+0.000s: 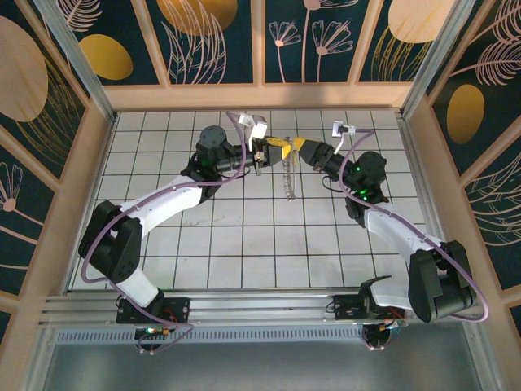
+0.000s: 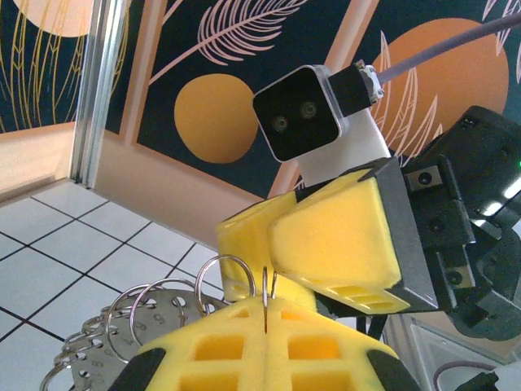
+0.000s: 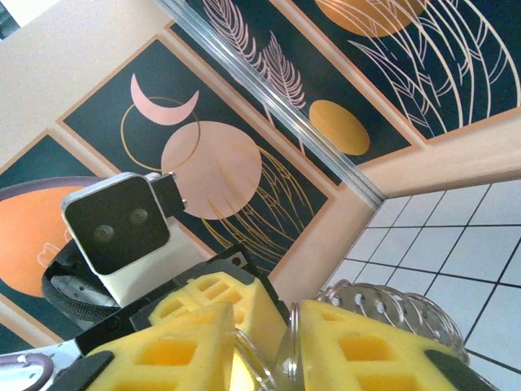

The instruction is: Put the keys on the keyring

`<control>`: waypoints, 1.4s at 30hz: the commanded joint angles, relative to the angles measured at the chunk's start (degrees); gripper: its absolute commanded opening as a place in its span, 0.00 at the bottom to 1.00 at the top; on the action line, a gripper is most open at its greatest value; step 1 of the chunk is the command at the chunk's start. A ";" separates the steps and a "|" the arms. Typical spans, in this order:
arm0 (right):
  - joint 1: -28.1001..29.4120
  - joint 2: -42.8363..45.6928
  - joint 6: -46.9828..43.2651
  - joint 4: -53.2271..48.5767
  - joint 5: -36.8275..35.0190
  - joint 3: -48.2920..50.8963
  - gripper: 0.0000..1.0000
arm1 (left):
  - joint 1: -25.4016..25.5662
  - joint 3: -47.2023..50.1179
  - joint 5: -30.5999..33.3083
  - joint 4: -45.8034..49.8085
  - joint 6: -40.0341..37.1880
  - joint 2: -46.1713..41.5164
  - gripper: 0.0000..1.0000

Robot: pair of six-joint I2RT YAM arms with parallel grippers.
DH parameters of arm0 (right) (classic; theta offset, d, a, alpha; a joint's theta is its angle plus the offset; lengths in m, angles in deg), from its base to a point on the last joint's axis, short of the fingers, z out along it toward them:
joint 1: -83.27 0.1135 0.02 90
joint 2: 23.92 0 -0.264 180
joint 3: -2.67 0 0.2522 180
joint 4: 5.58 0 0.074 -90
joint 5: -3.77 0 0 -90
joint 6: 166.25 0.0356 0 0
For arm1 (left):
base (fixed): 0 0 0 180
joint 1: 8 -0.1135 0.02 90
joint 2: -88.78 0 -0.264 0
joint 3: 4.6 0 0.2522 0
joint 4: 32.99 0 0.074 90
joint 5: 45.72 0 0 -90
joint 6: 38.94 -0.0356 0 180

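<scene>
above the surface (image 1: 244, 244), left gripper (image 2: 266, 316) pinches the seemingly light, floppy keyring (image 1: 288, 179) by one stiff ring; can't tell whether right gripper (image 3: 277, 346) grips.

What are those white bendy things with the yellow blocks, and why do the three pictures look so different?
Those are robot arms, a left arm and a right arm, bolted to a tiled table. The yellow blocks are soft fingers, two per arm, making a claw. One picture comes from a camera up high, looking down at both arms. The other two come from small cameras on the wrists, so each looks past its own fingers at the other arm. The left claw is pinched shut on a chain of metal rings, which hangs down toward the table. The right claw has a finger on each side of one ring; I cannot tell whether it is gripping.
</scene>
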 commanded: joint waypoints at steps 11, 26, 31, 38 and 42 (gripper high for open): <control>0.59 1.75 -1.47 -0.12 0.45 1.85 0.28 | -0.46 -0.12 -1.05 -5.88 1.58 0.18 0.00; 0.77 0.01 -0.38 2.06 1.62 1.71 0.07 | -0.54 -0.32 -1.31 -6.36 2.12 0.68 0.00; 0.81 -1.01 0.11 2.82 1.88 0.97 0.21 | -0.51 -0.23 -1.48 -6.36 2.20 0.80 0.00; 0.97 -1.35 0.14 2.95 1.89 0.70 0.12 | -0.55 -0.14 -1.40 -6.39 2.29 0.78 0.00; 0.90 -1.17 -0.01 2.82 1.89 0.83 0.00 | -0.51 -0.16 -1.40 -6.44 2.36 0.71 0.00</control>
